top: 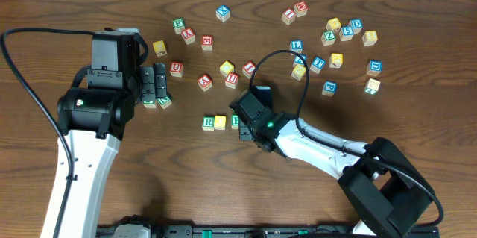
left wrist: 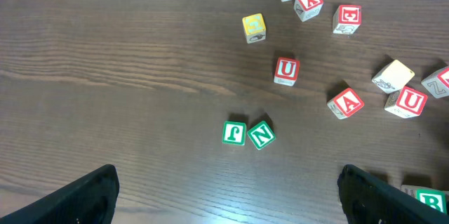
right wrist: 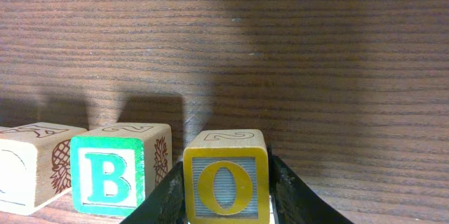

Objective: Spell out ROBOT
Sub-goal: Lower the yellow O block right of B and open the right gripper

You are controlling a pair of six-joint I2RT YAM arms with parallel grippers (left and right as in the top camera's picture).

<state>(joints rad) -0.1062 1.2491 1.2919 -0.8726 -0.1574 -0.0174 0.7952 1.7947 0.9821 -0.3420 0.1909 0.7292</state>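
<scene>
On the table, a row reads from the left: green-framed R cube (top: 209, 122), a yellow cube (top: 220, 121), then green-framed B cube (top: 235, 121), half under my right gripper (top: 247, 127). In the right wrist view the B cube (right wrist: 112, 171) stands beside a yellow-framed O cube (right wrist: 226, 178), which rests on the wood between my right gripper's fingers (right wrist: 165, 199). A thin gap shows at the right finger. A blue-framed cube (top: 318, 63) that may be the T lies to the upper right. My left gripper (top: 154, 81) hangs wide open, holding nothing.
Red-lettered cubes (top: 205, 81) and a yellow cube (top: 226, 67) lie above the row. Green J (left wrist: 235, 133) and N (left wrist: 261, 135) cubes sit ahead of the left gripper (left wrist: 228, 203). Several more cubes are scattered at the upper right (top: 346, 33).
</scene>
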